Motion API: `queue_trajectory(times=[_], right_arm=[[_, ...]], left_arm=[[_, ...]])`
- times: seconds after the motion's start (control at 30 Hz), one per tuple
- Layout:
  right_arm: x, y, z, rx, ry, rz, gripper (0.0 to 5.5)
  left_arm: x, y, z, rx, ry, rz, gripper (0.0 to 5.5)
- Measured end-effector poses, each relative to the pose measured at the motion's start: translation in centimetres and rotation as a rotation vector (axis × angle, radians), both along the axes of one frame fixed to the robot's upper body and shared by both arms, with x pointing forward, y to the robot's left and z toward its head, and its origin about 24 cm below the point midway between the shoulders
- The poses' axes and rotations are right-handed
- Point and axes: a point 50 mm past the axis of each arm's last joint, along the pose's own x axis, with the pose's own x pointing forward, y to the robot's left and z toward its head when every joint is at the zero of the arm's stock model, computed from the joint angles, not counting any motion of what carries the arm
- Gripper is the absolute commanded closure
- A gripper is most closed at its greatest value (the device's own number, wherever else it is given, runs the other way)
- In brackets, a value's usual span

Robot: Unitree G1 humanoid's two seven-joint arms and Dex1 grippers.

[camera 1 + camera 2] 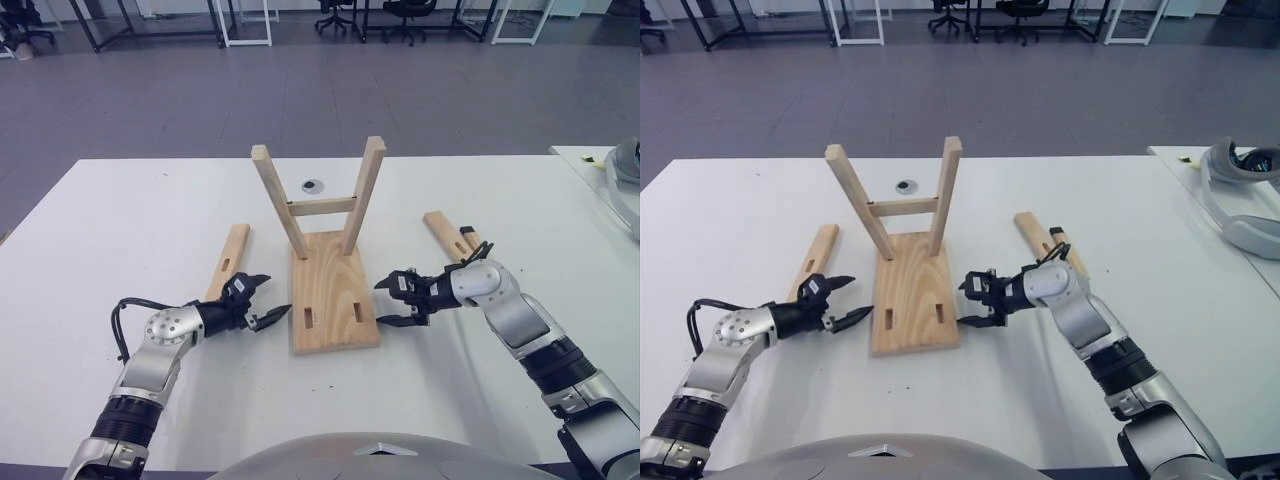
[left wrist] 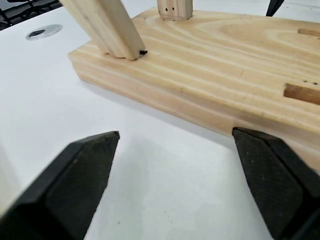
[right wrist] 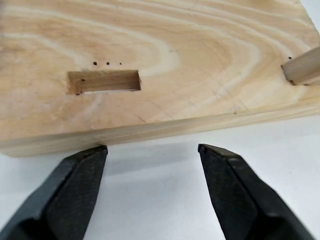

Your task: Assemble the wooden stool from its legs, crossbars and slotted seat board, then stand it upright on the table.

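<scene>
Table: white top (image 1: 120,210) carries the seat board (image 1: 335,300), lying flat with 2 open slots (image 1: 309,318) at its near end.
Fitted parts: 2 upright legs (image 1: 271,195) stand in the seat board's far end, leaning and joined by 1 crossbar (image 1: 322,207).
Loose parts: left loose leg (image 1: 229,262) and right loose leg (image 1: 443,236) lie flat either side of the seat board.
Left gripper (image 1: 272,297): just beside the seat board's left edge, fingers spread, empty.
Right gripper (image 1: 380,302): just beside its right edge, released, empty.
Beyond: grommet (image 1: 313,186) behind the seat board; headset (image 1: 1240,200) far to its right.
</scene>
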Motion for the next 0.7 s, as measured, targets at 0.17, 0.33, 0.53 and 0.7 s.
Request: queue_trajectory(times=[0.17,0.33,0.53,0.7], right_arm=[[0.5,-0.1,0.0,-0.013,-0.062,-0.054,2.1],[1.1,0.3,0.4,0.029,-0.118,-0.122,2.1],[6.6,-3.5,5.5,0.228,-0.456,-0.667,2.1],[7.0,-9.5,4.1,0.173,-0.455,-1.07,2.1]], left_arm=[[0.8,-0.1,-0.5,-0.02,-0.01,0.008,1.33],[2.1,0.1,-0.1,-0.033,-0.065,0.078,1.33],[3.2,3.6,6.1,-0.218,-0.338,0.386,1.33],[1.7,4.2,8.2,-0.268,-0.398,0.52,1.33]])
